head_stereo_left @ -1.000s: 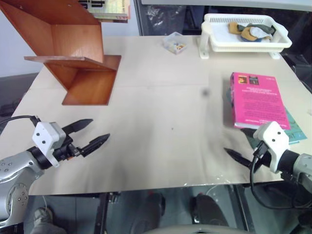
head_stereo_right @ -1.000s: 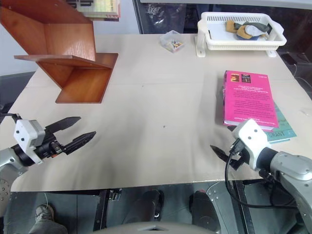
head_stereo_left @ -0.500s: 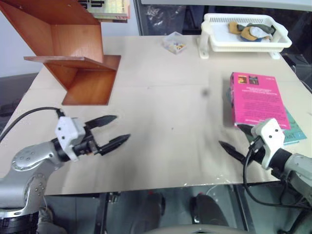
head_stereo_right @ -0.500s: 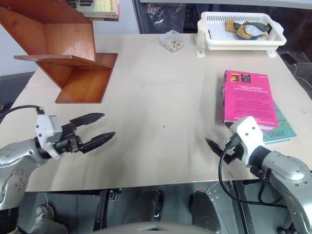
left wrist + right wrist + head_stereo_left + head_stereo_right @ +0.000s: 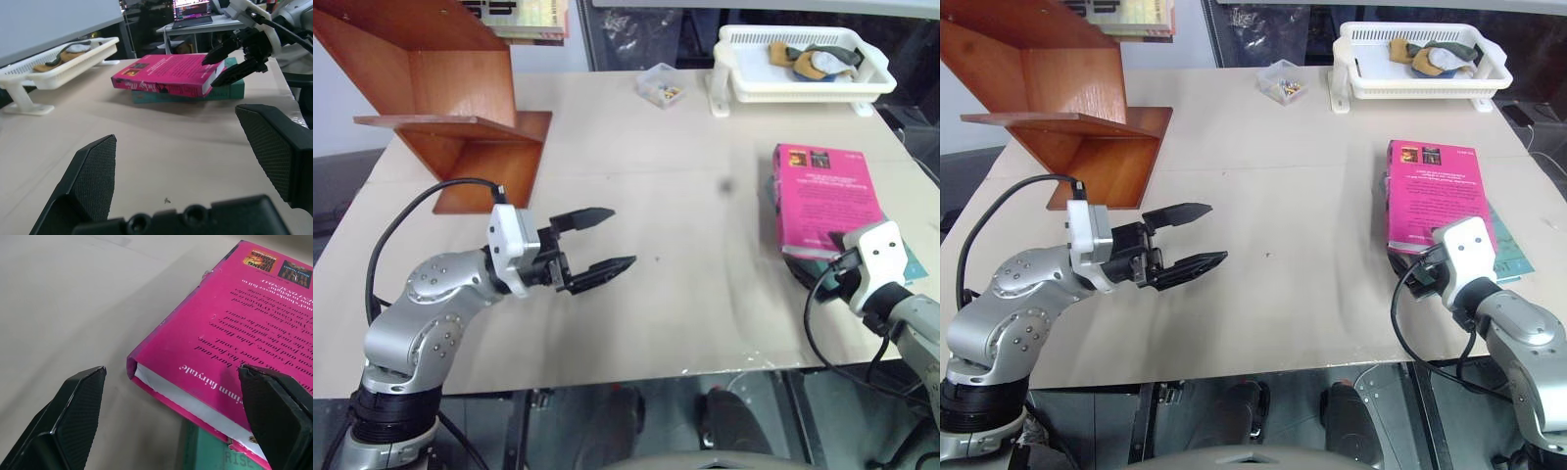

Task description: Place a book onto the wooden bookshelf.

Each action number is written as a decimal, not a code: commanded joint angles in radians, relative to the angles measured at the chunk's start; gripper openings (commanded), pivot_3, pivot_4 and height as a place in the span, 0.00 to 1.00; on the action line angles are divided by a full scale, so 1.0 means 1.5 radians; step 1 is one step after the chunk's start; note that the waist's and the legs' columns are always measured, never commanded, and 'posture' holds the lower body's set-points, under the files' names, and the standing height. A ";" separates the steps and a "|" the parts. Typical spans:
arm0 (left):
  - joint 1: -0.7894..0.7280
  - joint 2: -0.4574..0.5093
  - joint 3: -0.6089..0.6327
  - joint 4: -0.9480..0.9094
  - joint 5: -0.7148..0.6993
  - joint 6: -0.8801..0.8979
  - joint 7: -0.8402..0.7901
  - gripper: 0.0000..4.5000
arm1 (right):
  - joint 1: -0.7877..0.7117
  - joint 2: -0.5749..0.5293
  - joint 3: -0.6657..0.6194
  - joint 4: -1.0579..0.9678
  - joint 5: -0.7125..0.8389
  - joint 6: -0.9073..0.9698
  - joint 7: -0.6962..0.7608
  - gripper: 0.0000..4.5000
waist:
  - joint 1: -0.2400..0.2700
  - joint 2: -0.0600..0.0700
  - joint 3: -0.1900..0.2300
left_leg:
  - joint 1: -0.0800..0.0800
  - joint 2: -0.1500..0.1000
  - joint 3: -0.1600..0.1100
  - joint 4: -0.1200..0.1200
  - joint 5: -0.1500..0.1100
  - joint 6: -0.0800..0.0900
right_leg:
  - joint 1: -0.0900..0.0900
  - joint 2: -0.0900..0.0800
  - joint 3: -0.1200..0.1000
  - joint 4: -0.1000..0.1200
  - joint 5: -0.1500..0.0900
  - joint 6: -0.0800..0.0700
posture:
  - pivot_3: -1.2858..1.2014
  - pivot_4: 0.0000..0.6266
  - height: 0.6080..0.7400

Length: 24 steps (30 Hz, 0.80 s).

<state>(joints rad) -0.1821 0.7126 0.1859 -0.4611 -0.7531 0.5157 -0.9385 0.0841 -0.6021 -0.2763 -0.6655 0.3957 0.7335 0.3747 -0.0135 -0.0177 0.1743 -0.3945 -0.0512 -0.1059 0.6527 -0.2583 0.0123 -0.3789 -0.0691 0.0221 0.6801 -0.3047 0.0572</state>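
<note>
The pink book (image 5: pixel 826 194) lies flat at the table's right, resting on a thinner teal book (image 5: pixel 231 91). My right gripper (image 5: pixel 171 369) is open at the book's near end, one finger on each side of its near corner, not clamping it; the left wrist view shows the right gripper (image 5: pixel 209 72) with its tips at that end. My left gripper (image 5: pixel 622 237) hovers open and empty over the table's middle left, pointing toward the book. The wooden bookshelf (image 5: pixel 460 98) stands at the far left corner.
A white basket (image 5: pixel 803 83) with cloth items stands at the far right. A small clear box (image 5: pixel 663 86) sits beside it. Several books (image 5: pixel 524 18) lie on top of the bookshelf. The table's front edge (image 5: pixel 636 377) is well back from both grippers, on my side.
My left gripper has swung right and slightly up, toward the table's middle. My right gripper has moved forward and right, up to the pink book's near end. Both stayed open.
</note>
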 commanded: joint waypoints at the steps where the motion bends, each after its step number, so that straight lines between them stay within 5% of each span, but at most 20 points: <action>1: -0.011 -0.002 -0.004 -0.020 -0.014 0.002 0.001 1.00 | 0.008 0.003 -0.027 -0.008 -0.006 -0.025 0.000 0.99 | 0.001 0.000 0.000 | 0.000 0.000 0.000 0.000 0.000 0.000 | 0.000 0.000 0.000 0.000 0.000 0.000 | 0.52 0.24 1.00; 11: -0.021 -0.019 -0.049 -0.004 0.024 -0.008 0.011 1.00 | 0.051 -0.034 -0.138 0.008 0.008 -0.025 0.040 0.99 | 0.002 0.000 0.000 | 0.000 0.000 0.000 0.000 0.000 0.000 | 0.000 0.000 0.000 0.000 0.000 0.001 | 0.52 0.24 1.00; 21: -0.076 -0.047 -0.085 0.038 0.026 -0.010 -0.018 1.00 | 0.053 -0.075 -0.196 0.041 0.008 -0.005 0.055 0.00 | -0.001 0.001 0.000 | 0.001 0.000 0.001 0.000 -0.001 0.001 | 0.000 0.002 0.001 0.001 0.000 0.001 | 0.52 0.24 1.00; 24: -0.087 -0.049 -0.088 0.046 0.027 -0.011 -0.028 1.00 | -0.003 -0.155 -0.188 0.165 -0.017 -0.009 0.083 0.00 | 0.000 0.001 0.000 | 0.001 0.000 0.002 0.001 -0.001 0.001 | 0.000 0.002 0.002 0.001 0.001 0.001 | 0.52 0.24 1.00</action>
<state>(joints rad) -0.2986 0.6393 0.0482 -0.3794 -0.7078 0.5132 -0.9664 0.1076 -0.7984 -0.5210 -0.4760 0.3951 0.7364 0.4817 -0.0141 -0.0168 0.1739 -0.3931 -0.0519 -0.1013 0.6549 -0.2590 0.0143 -0.3781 -0.0656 0.0252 0.6816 -0.3029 0.0602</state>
